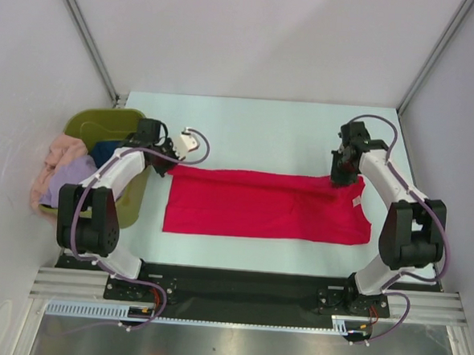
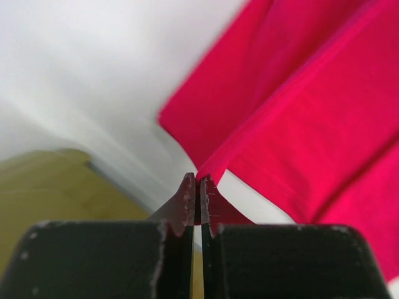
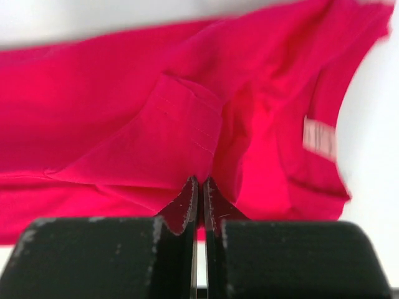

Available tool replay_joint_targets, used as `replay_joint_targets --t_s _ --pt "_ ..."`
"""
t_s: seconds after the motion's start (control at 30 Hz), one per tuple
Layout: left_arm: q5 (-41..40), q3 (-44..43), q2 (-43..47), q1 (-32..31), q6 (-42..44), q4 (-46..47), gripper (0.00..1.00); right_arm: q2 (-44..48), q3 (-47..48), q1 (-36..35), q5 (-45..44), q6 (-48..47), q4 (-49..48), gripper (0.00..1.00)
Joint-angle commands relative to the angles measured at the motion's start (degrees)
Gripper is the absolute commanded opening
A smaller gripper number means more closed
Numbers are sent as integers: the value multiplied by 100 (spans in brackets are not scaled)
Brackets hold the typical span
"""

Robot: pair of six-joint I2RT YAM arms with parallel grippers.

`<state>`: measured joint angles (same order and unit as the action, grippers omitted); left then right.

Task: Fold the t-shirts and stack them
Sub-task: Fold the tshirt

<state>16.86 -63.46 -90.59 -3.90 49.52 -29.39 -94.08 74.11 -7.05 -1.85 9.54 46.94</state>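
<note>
We see the red t-shirt [image 1: 267,205] lying on the desk [image 1: 264,123], spread sideways between the 2 arms as a long narrow band, with its neck label [image 1: 356,199] toward the right end. The left hand [image 2: 198,184] is clenched on the far left corner of the cloth: in the left wrist view a thin edge of red sits between the closed fingertips. The right hand [image 3: 199,185] is also clenched, and it pinches a fold of the red cloth at the far edge, near the collar end. The other t-shirts [image 1: 68,167], peach-pink, lavender and dark blue, are in a heap in the olive tub [image 1: 103,125] at the left of the desk, partly over its rim. We judge that the step in hand is a lengthwise fold of this shirt, with both hands holding its far edge. The next move, we think, calls for the 2 hands to open at almost the same time and release the cloth, without a carry of its far edge to the near edge.
</note>
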Motion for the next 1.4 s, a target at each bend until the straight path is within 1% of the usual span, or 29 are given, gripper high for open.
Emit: replay_joint_targets --t_s 0.0,0.1,0.2,0.33,0.37,0.47,0.53,0.57,0.6,0.63,0.73,0.77,0.83,0.87,0.93,0.97,1.0,1.03,1.07,1.1,1.13,1.2,1.23,1.27,1.3,1.33,1.37 --pt "273 351 480 4 567 -522 0 803 -457 -16 79 197 219 0" --pt "397 659 507 -5 805 -813 1 1128 -1046 -112 351 478 132 0" --pt "239 870 437 -14 867 -640 1 1287 -1581 -130 422 759 -26 0" --pt "133 888 340 -23 893 -471 2 1287 -1847 -121 545 918 -228 0" --pt "142 853 331 -23 893 -524 3 1296 -1882 -121 589 953 -272 1" --pt "168 827 278 -23 928 -612 8 1244 -1944 -113 484 1006 -352 9" --pt "212 835 287 -23 1007 -840 20 1217 -1926 -104 413 1023 -264 16" --pt "212 818 296 -23 1077 -1067 27 1234 -1918 -60 370 1023 -203 24" --pt "203 809 305 -14 1139 -1200 40 1234 -1900 -42 369 1032 -63 36" --pt "186 792 331 -23 1278 -1340 45 1304 -1891 -16 369 1032 8 41" --pt "124 564 445 56 1437 -1937 54 1471 -1672 37 352 1023 429 44" --pt "220 337 480 126 1447 -2287 55 1602 -1463 37 299 980 578 44" --pt "308 90 489 170 1351 -2545 56 1700 -1286 -33 299 875 571 43" --pt "352 -94 489 170 1246 -2563 56 1735 -1241 -59 325 831 484 43" --pt "589 -236 454 144 711 -2406 59 1587 -1171 -60 308 777 167 40" --pt "695 -367 437 74 534 -2283 59 1447 -1144 -34 238 786 106 37" --pt "861 -438 393 22 367 -2230 59 1080 -987 10 211 821 79 29" --pt "897 -474 375 -49 26 -2142 59 920 -925 115 194 830 70 26" --pt "924 -509 366 -197 -160 -1889 59 779 -863 168 37 882 96 25" --pt "889 -509 375 -268 -562 -1739 59 612 -845 230 -52 918 131 25" --pt "845 -501 375 -400 -757 -1563 59 602 -880 352 -261 1022 140 25" --pt "670 -448 349 -497 -1162 -1053 59 698 -994 563 -421 1076 62 30" --pt "417 -439 262 -506 -1538 -886 59 881 -1195 660 -439 1094 -35 31" --pt "232 -422 209 -498 -1742 -528 59 970 -1275 1122 -265 1102 -149 34" --pt "30 -404 156 -489 -2048 -333 60 1023 -1345 1266 -116 1076 -428 39" --pt "-364 -386 86 -463 -2173 -148 61 1093 -1424 1354 -1 1041 -562 43" --pt "-533 -334 -19 -428 -2305 254 63 1103 -1469 1460 113 919 -720 46"
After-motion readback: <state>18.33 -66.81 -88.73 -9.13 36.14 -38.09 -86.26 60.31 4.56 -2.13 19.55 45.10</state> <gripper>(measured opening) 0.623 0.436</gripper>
